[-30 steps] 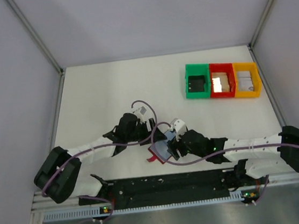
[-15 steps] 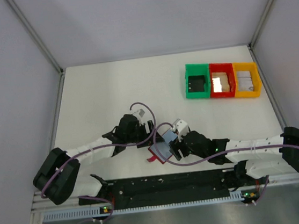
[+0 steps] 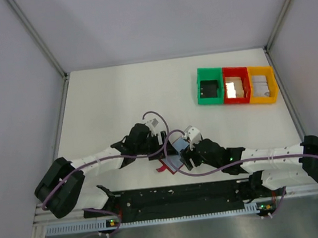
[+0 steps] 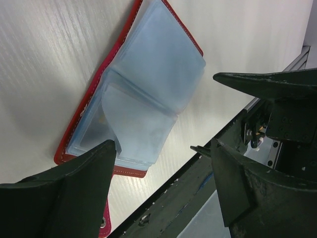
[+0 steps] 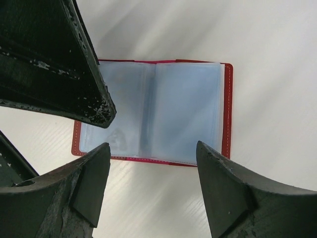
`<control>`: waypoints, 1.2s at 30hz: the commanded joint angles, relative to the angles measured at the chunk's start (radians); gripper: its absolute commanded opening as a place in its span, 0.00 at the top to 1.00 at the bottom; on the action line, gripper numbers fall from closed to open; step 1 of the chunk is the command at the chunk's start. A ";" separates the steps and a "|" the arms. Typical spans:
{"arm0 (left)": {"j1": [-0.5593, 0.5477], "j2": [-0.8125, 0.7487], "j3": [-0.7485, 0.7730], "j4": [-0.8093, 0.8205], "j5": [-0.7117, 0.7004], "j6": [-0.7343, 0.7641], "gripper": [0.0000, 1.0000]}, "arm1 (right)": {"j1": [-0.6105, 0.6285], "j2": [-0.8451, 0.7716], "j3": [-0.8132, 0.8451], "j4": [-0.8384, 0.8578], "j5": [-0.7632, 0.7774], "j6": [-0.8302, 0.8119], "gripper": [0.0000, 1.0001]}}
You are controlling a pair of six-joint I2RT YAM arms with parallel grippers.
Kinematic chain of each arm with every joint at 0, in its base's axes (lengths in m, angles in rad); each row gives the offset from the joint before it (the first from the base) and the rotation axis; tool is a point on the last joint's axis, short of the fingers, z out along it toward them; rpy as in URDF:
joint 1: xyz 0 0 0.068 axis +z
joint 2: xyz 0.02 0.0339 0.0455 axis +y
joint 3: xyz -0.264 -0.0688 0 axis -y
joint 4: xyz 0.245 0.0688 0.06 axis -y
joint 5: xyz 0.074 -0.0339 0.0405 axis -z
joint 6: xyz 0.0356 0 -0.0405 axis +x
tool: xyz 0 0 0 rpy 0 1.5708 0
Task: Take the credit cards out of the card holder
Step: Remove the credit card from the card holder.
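The card holder lies open on the table near the front edge, dark red with a red border and pale blue clear sleeves. In the left wrist view the holder lies beyond my open, empty left gripper. In the right wrist view the holder lies just beyond my open, empty right gripper. From above, the left gripper and the right gripper hover close over the holder from either side. I see no credit card in the sleeves.
Green, red and yellow bins stand in a row at the back right, each with a flat card-like thing inside. The black front rail runs just below the holder. The left gripper's finger shows in the right wrist view.
My left gripper has moved nearer and down towards the holder's left side. My right gripper has shifted slightly. The holder stays put.
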 commanded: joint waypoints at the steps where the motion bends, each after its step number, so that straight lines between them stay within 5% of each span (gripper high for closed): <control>1: -0.014 0.013 0.021 0.012 0.002 -0.009 0.19 | -0.010 -0.041 0.000 0.039 0.007 0.000 0.31; 19: -0.052 0.150 0.185 0.128 0.055 -0.054 0.18 | -0.010 -0.210 -0.036 -0.033 0.085 0.006 0.32; 24: -0.052 0.145 0.162 0.110 0.026 -0.032 0.18 | -0.010 -0.193 -0.039 -0.013 0.001 0.006 0.41; 36: 0.023 -0.201 0.028 -0.114 -0.230 0.071 0.17 | -0.006 -0.052 0.013 0.028 -0.154 -0.035 0.42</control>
